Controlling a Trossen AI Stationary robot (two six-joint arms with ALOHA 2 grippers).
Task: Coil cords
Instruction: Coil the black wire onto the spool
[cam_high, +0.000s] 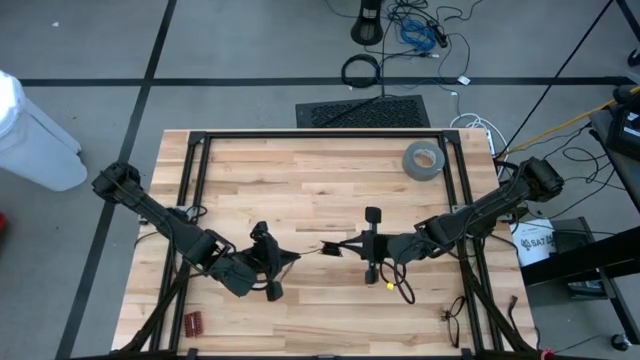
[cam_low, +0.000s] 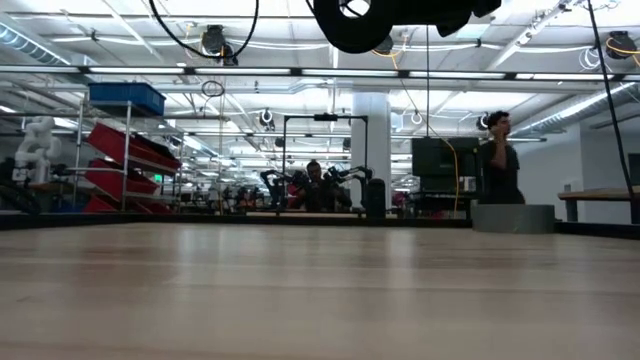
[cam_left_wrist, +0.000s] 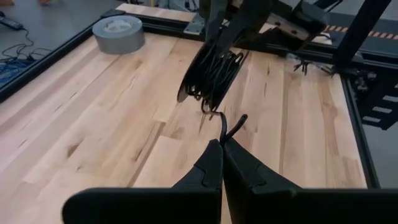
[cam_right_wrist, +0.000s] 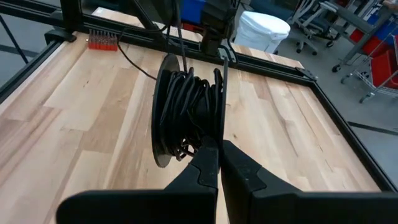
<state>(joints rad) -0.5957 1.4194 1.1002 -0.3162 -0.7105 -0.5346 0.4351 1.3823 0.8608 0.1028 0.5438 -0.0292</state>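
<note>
Coiled cords (cam_right_wrist: 186, 106) pinched by right tool (cam_right_wrist: 219, 146), left tool (cam_left_wrist: 222, 146) shut on the end

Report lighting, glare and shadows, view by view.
High view: even light, only faint shadows on the table. Low view: bright ceiling lights glare, leaving the coiled cord a dark silhouette. Wrist views: soft sheen on the wood, no hard shadows.

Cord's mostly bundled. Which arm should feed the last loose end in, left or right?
Probably left. The left gripper is shut on the cord's free end, just short of the coil. The right gripper is shut on that coil, holding it above the table.
</note>
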